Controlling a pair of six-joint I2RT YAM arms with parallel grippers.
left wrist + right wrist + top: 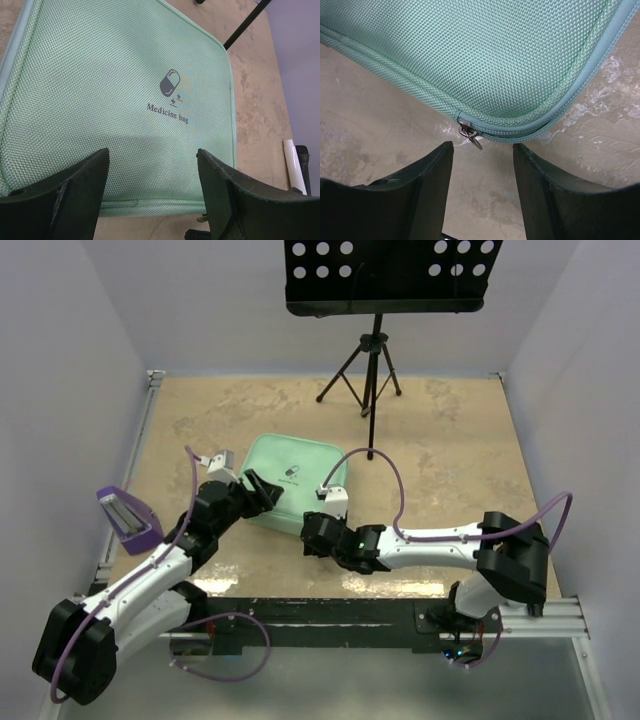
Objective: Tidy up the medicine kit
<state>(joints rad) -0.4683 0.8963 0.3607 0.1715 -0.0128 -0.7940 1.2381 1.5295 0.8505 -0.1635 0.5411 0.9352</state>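
- Dark fingers (427, 195) of the right gripper (482, 150) fill the bottom of the right wrist view; they stand apart with bare tabletop showing in the gap and nothing pinched
- Just ahead of that gap hangs a small metal zip pull (470, 135), at a rounded corner of the medicine kit (480, 55); whether a fingertip touches it cannot be told
- The kit is a mint-green case of woven fabric with a paler zip band running round its edge, and the zip looks closed along the stretch in view
- It lies flat and shut on the mottled tan table (450, 440), about midway across, between the two wrists
- The left gripper (152, 155) is held over the kit's top face near its edge, fingers spread wide, with only the fabric showing between them; contact with the fabric cannot be judged
- On that face sit a dark capsule logo (169, 83) and the printed words "Medicine bag" (167, 114)
- From above, the left arm reaches in from the near left corner and the right arm bends across from the near right, both ending at the kit's near side
- A purple holder (128, 515) stands at the table's left edge, well apart from the kit
- A black perforated stand (385, 275) on a tripod (365, 370) rises at the far side
- Purple cables (397, 485) loop along both arms
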